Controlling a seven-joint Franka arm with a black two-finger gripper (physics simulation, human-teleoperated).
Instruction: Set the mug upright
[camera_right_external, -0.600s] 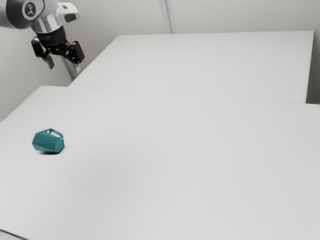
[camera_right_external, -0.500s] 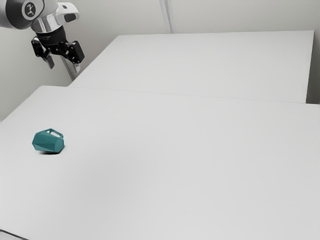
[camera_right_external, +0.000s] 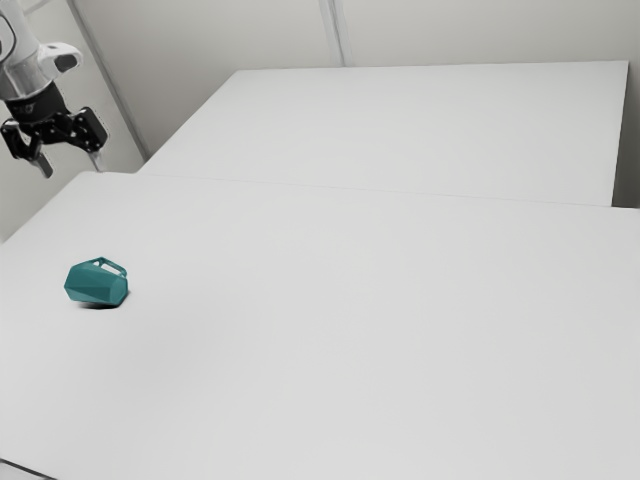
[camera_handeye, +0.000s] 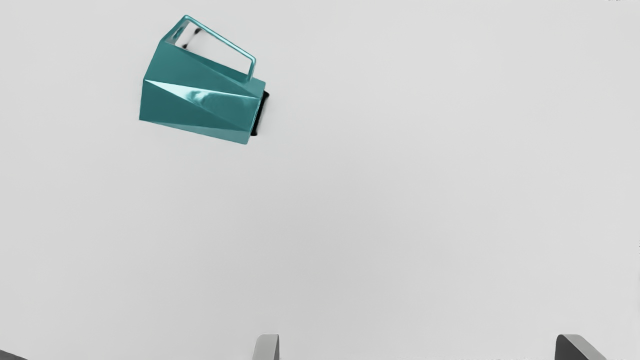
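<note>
Mug (camera_handeye: 195, 110) well apart from fingers (camera_right_external: 97, 161)

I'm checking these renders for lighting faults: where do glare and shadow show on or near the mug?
Wrist view: a bright glare streak along the side of the mug, a hard black shadow beside its narrower end, faint grey shading on the white table. Exterior view: a dark shadow beneath the mug.

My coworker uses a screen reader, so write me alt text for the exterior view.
A teal mug lies on its side on a white table, toward the exterior view's left. A robot arm reaches in from the upper left, its black gripper open and raised, well away from the mug.
</note>
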